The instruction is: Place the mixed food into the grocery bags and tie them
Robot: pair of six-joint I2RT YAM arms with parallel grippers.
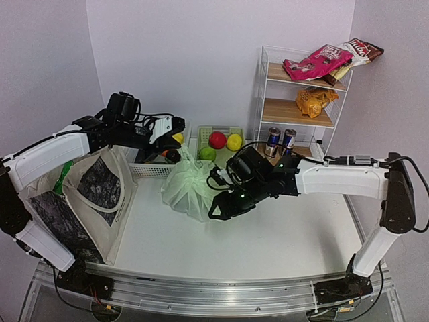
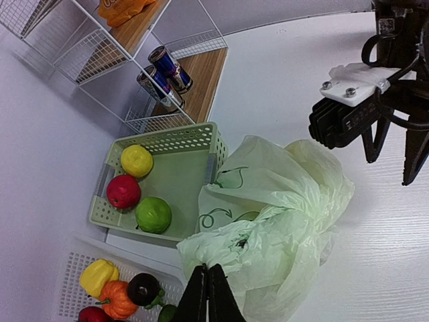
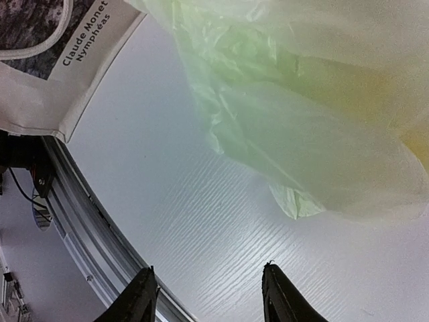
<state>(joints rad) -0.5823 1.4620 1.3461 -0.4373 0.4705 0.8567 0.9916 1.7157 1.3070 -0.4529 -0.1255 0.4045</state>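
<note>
1. Left wrist view: the left gripper [image 2: 208,294] was closed, seemingly pinching a fold at the top of the pale-green plastic bag [image 2: 281,201]. The bag sat bulging on the table [image 2: 301,87], just beside the green basket [image 2: 164,137].
2. The right gripper [image 3: 211,298] was open with nothing between its fingers, low over the table near the bag's side.
3. Judgement: tying was the step in hand. The right gripper should take the opposite loose flap high up, not the belly. The left should hold firm so the bag does not tip.
4. Writing: the canvas tote [image 3: 40,87] read "Claude Monet Nymphéas". The cans [image 2: 164,74] on the shelf were blue-silver, brand Red Bull.
</note>
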